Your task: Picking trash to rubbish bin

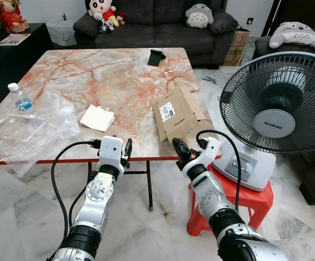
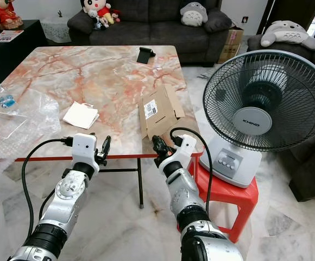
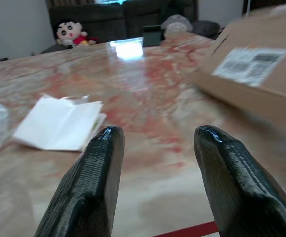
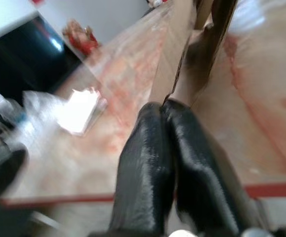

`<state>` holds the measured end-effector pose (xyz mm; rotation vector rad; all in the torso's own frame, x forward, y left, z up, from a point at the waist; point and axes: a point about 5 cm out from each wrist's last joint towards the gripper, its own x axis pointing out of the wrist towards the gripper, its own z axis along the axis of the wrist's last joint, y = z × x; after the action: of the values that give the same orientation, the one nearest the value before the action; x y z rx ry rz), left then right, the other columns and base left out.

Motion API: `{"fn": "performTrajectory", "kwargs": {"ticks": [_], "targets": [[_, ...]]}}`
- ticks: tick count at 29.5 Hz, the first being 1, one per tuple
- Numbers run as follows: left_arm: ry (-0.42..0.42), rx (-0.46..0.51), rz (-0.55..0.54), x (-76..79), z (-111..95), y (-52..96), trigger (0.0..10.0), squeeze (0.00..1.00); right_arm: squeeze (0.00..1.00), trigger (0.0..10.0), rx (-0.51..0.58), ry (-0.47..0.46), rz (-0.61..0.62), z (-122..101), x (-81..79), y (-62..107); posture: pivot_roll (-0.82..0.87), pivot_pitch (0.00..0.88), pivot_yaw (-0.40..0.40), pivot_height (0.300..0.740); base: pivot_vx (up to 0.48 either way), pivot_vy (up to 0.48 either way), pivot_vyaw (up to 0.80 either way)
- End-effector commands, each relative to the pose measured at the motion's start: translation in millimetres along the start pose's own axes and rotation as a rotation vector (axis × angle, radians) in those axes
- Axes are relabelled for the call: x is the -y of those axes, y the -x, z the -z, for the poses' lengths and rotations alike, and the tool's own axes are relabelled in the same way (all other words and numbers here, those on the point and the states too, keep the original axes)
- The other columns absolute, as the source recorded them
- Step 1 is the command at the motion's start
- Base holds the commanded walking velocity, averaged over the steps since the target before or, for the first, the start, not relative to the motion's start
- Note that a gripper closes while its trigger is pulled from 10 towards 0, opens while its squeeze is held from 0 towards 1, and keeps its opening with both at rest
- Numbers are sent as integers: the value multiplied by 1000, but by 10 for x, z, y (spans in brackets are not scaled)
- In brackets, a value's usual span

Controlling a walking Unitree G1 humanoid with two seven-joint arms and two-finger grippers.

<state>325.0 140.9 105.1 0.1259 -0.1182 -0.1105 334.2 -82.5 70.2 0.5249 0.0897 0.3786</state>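
Here the right tool (image 1: 177, 145) sits at the near edge of the bench (image 1: 92, 76), its two black fingers pressed together with the cardboard's edge between them, and the flattened cardboard box (image 1: 176, 113) lies just ahead of its tips, one flap lifted toward it. The left tool (image 3: 155, 143) hovers over the same near edge with its fingers spread wide and empty; the folded white paper (image 1: 97, 117) lies ahead of it and slightly to its left, the box off to its right. The cardboard looks light and fairly stiff, likely to bend at its creases rather than crumple, so the raised flap nearest the right tool seems the best place to pinch. The paper is thin and limp, lying flat, and would probably need a hold at its lifted fold. Clear plastic wrap (image 1: 43, 117) and a water bottle (image 1: 20, 99) lie farther to the left tool's left.
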Motion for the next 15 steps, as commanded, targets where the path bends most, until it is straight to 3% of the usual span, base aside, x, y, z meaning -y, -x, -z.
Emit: {"fn": "performTrajectory", "kwargs": {"ticks": [1,15], "targets": [[0,-14,-22,-42,50,30,10000,0,0,10000,25,40,-19,-20,-89,-34,22,0,0,740,0,0,0],[6,-11,-25,-38,64,33,10000,0,0,10000,24,92,-12,9,-83,-10,24,0,0,740,0,0,0]]}}
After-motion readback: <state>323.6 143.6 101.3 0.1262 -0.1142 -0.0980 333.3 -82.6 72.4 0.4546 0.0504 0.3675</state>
